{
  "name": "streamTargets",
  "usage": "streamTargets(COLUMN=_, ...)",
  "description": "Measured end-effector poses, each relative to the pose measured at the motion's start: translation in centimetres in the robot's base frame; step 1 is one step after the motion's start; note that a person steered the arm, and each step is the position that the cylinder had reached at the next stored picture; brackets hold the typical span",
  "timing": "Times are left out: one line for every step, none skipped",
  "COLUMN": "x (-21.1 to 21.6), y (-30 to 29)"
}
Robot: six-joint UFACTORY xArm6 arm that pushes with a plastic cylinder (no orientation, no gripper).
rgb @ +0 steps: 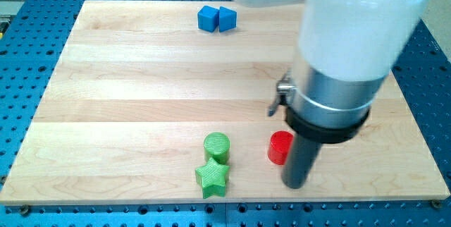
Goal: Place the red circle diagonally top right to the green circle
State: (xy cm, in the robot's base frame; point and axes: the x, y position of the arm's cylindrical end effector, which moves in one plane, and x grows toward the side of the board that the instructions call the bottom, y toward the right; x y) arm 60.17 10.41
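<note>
Camera view, wooden desk (127,65), no jaws in sight, my tip (294,183) just right of the red circle (280,147), green circle (216,146) to its left touching a green star (212,177), two blue blocks (217,18) at the view's top.

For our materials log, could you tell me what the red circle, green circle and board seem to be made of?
Red circle and green circle: probably plastic, matte; fine ridges on the green one hint at 3D printing. Board: light wood, visible grain and plank seams, smooth satin finish.
</note>
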Motion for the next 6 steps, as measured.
streamTargets(x=-0.8, y=0.2)
streamTargets(x=-1.7, y=-1.9)
streamTargets(x=-6.0, y=-3.2)
streamTargets(x=-9.2, y=-3.2)
streamTargets(x=-8.6, y=-2.7)
streamTargets(x=-6.5, y=-0.7)
